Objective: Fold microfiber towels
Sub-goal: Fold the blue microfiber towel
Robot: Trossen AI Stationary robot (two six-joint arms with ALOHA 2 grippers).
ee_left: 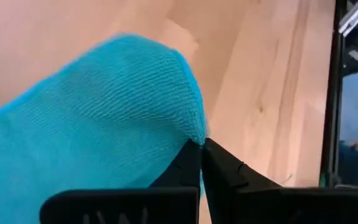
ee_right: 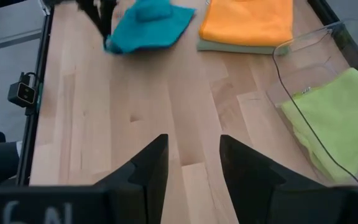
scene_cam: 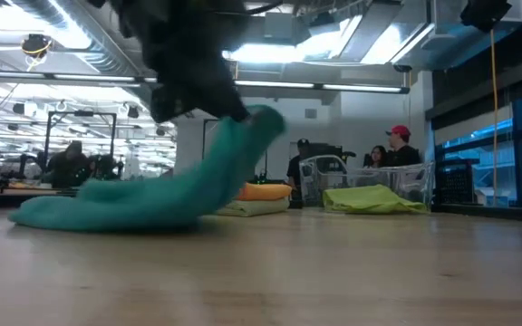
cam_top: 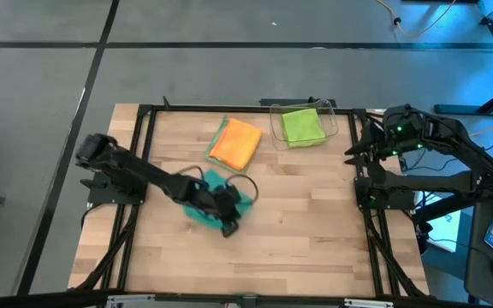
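The teal towel (cam_top: 215,180) lies at the table's middle, partly under my left arm. My left gripper (ee_left: 202,144) is shut on it, and one part (scene_cam: 256,127) is raised above the table. The orange towel (cam_top: 235,143) lies folded on the pale sage towel (ee_right: 229,46) farther back. The lime green towel (cam_top: 302,127) lies in the clear bin (cam_top: 332,115). At the table's right edge my right gripper (ee_right: 191,168) hangs high and open, with nothing between its fingers. My left gripper pinches the teal towel at a corner of its edge (ee_left: 194,127) between its two fingertips. The fingers slant downward. That corner is lifted and the cloth slopes down from it; the rest of the towel (scene_cam: 107,208) lies bunched on the table.
The clear bin stands at the far right of the table, next to the orange and sage stack. Bare wood shows along the near half of the table (cam_top: 298,248). Black frame rails (cam_top: 144,154) run along the table's sides. People sit in the room beyond.
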